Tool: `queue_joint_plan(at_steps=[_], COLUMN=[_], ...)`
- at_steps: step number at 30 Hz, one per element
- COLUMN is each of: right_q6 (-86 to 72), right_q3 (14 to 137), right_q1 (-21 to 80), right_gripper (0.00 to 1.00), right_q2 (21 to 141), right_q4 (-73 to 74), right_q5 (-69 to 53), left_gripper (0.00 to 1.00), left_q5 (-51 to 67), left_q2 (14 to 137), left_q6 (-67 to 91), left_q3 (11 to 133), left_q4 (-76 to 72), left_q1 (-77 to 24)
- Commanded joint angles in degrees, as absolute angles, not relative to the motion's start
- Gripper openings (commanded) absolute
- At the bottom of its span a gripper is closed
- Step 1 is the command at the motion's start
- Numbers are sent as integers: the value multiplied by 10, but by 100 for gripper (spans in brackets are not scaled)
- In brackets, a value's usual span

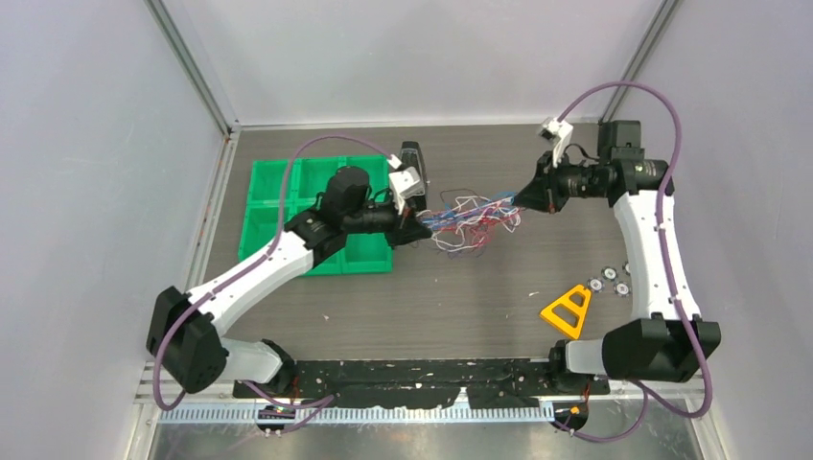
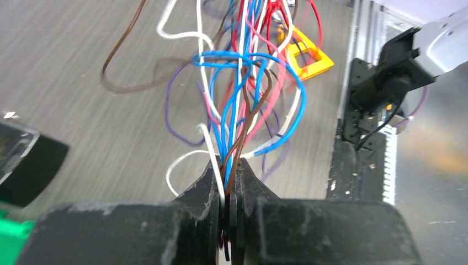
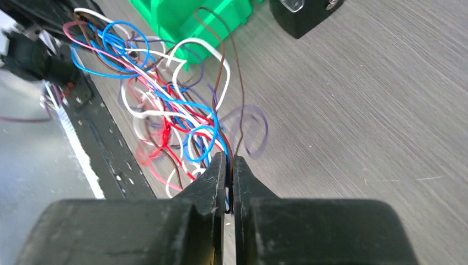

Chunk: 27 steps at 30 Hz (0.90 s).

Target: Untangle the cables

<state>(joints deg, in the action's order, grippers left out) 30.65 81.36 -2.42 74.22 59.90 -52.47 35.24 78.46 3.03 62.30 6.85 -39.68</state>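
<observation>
**Both grippers clamped on one bundle of thin cables**

At the left of the table (image 1: 460, 307) lies a green tray (image 1: 288, 216) with square compartments, and the left arm reaches over it. A small black box (image 1: 414, 158) stands just beside the far right corner of the tray.

The left gripper (image 1: 419, 233) is at the right edge of the tray. In the left wrist view its jaws are pressed together on several strands of the cables (image 1: 475, 218): blue, white and brown ones go in between the fingertips (image 2: 212, 182).

The cables stretch between the two grippers near the middle of the table, and loops of red, blue, white, pink, purple and brown hang from the bundle.

The right gripper (image 1: 525, 196) holds the other end. Its jaws are also clenched, with a brown strand and some blue and red ones caught between them.

Nearer the arm bases on the right, a yellow triangle frame (image 1: 568, 309) lies flat. A few small round discs (image 1: 610, 280) lie near it.
</observation>
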Motion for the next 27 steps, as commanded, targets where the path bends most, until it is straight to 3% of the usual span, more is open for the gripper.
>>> queue_joint_plan(at_steps=[1, 13, 27], right_q6=[317, 224, 325], right_q3=[896, 1027, 888], right_q1=[-133, -269, -268], right_gripper=[5, 5, 5], right_q2=[794, 916, 946], right_q4=[566, 482, 368], right_q5=[-441, -392, -139], left_gripper=[0, 0, 0], left_q5=[326, 312, 357], left_q2=[730, 666, 621], left_q6=[-64, -127, -166], left_q3=[559, 525, 659], left_q4=[221, 279, 308], left_q1=[-334, -311, -366])
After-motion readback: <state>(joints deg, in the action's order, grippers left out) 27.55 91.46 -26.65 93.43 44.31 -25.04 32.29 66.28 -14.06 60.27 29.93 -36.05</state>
